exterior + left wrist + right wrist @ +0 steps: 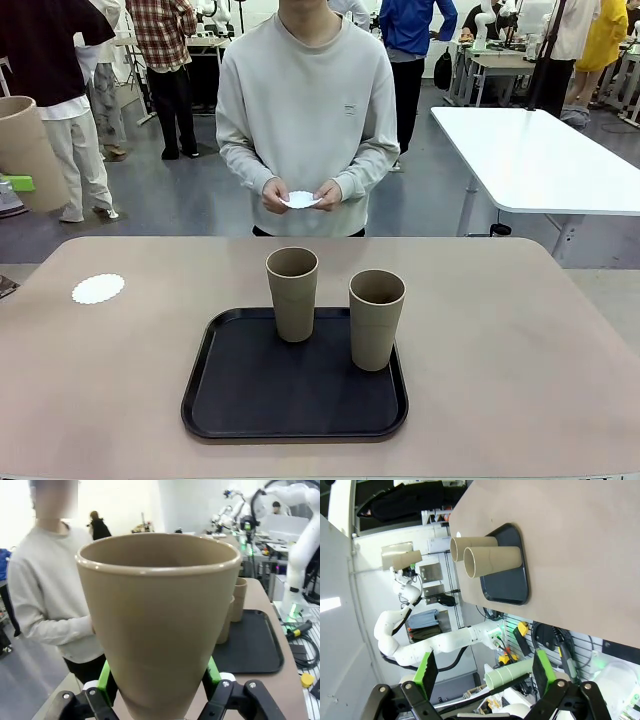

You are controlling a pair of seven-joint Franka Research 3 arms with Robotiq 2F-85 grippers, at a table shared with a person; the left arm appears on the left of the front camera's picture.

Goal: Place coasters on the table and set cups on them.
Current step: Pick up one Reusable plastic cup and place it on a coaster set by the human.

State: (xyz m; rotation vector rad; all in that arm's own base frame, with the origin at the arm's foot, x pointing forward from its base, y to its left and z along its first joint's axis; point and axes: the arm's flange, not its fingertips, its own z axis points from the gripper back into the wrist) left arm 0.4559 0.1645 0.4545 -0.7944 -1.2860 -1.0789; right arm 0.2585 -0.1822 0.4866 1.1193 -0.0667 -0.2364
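In the left wrist view my left gripper [159, 677] is shut on a tan cup [160, 620], its green pads [104, 677] pressed on the cup's lower sides. That same cup [25, 150] shows at the front view's left edge, raised above the table [520, 350]. Two more cups [292, 293] [376, 318] stand upright on the black tray [250, 400]. One white coaster [98, 289] lies on the table's far left. The person across the table holds another coaster [300, 200] in both hands. My right gripper [485, 672] hangs open and empty, off the table's side.
A white table [540, 160] stands behind at the right, and people walk about in the background. In the right wrist view the tray [507, 587] with its two cups [492, 562] sits near the table's edge, and the left arm [405, 645] holds its cup [407, 559] farther off.
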